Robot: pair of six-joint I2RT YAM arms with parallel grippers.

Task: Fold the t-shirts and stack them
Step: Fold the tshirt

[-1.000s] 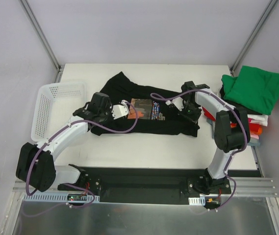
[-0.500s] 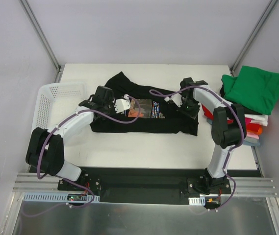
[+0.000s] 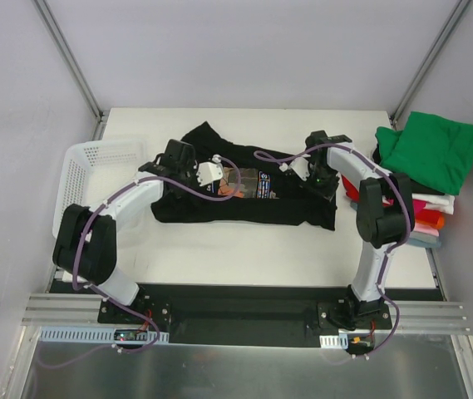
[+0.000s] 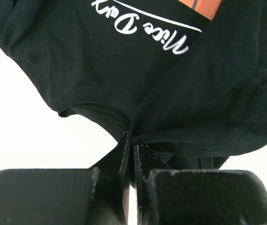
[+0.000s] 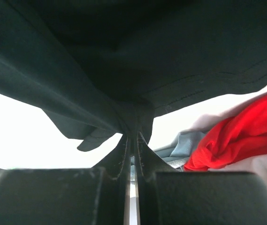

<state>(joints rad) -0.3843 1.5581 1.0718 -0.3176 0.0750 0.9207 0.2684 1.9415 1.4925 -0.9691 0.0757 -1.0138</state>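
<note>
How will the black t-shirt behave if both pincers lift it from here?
Probably floppy: the black t-shirt drapes in loose folds from the left pincer and right pincer, so its middle would likely sag. It seems light, since thin pinches of cloth hold it. Only a little fabric is pinched, so it may slip.

spread t-shirt [image 3: 253, 212]: middle of table [image 3: 244, 249], between basket and stack.
basket [image 3: 95, 154]: left edge of table, near shirt's left end.
stack of folded t-shirts [image 3: 427, 154]: right edge, just beside shirt's right end.
</note>
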